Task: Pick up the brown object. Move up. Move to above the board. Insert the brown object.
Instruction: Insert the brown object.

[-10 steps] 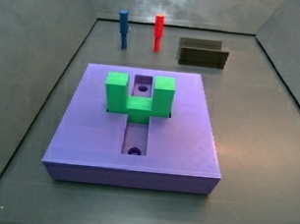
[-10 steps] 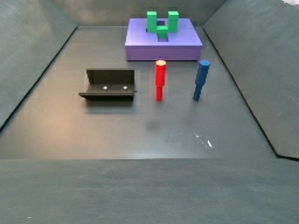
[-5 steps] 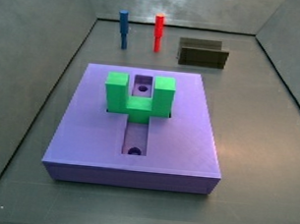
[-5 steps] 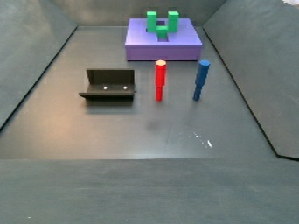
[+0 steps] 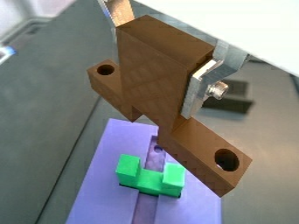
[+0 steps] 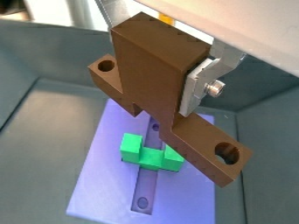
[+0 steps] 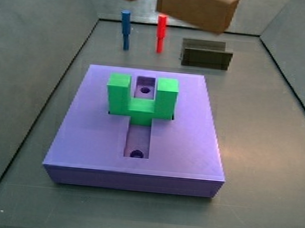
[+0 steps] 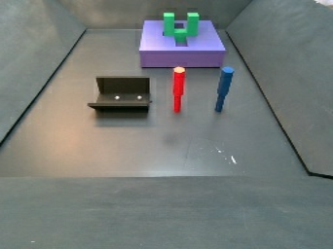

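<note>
In both wrist views my gripper (image 5: pixel 158 59) (image 6: pixel 158 57) is shut on the brown object (image 5: pixel 218 163) (image 6: pixel 214 150), gripping its thick upright block between the silver fingers (image 5: pixel 202 81). A bar with a round hole at each end runs across below the block. The piece hangs high above the lavender board (image 5: pixel 103 179) (image 6: pixel 107 175), over the green U-shaped block (image 5: pixel 149 176) (image 6: pixel 152 157) and the central groove. In a side view the brown object (image 7: pixel 202 5) shows at the upper edge, above the board (image 7: pixel 180 139) and its green block (image 7: pixel 141 97). The gripper itself is cut off there.
A red peg (image 7: pixel 162 31) (image 8: pixel 178 88) and a blue peg (image 7: pixel 125 28) (image 8: pixel 224 88) stand upright beyond the board (image 8: pixel 163 51). A dark olive open box (image 7: pixel 206 54) (image 8: pixel 121 94) sits near them. Grey walls ring the floor.
The brown object has come into the upper edge of a side view, where it did not show before. The board, pegs and box have not moved.
</note>
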Tool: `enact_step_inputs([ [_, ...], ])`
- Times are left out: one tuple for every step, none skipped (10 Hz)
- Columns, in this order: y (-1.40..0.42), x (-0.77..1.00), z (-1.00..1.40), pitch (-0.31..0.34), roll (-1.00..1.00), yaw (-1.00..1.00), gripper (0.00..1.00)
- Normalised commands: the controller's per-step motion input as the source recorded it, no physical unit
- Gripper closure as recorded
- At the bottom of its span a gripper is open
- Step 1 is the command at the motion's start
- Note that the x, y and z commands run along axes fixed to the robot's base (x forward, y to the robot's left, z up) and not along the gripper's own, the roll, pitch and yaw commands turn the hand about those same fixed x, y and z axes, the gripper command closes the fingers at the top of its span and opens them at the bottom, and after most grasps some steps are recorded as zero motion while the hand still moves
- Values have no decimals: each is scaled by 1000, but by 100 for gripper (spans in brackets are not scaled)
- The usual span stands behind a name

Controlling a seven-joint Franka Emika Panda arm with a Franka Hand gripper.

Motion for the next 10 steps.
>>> enact_step_inputs([
  [-129, 0, -91, -10, -34, -994, 100],
  [-129, 40, -94, -20, -37, -954, 100],
  [-131, 66, -91, -10, -37, -940, 100],
  [-111, 140, -106, -16, -41, -889, 100],
  [-69, 274, -134, -4, -60, -789, 100],
  [-57, 280, -137, -1, -63, -789, 100],
  [-51, 277, -146, 0, -50, -794, 100],
  [-49, 289, -143, 0, -26, -791, 100],
  [-40, 314, -137, 0, 0, -771, 100],
  [-54, 320, -160, 0, 63, -694, 100],
])
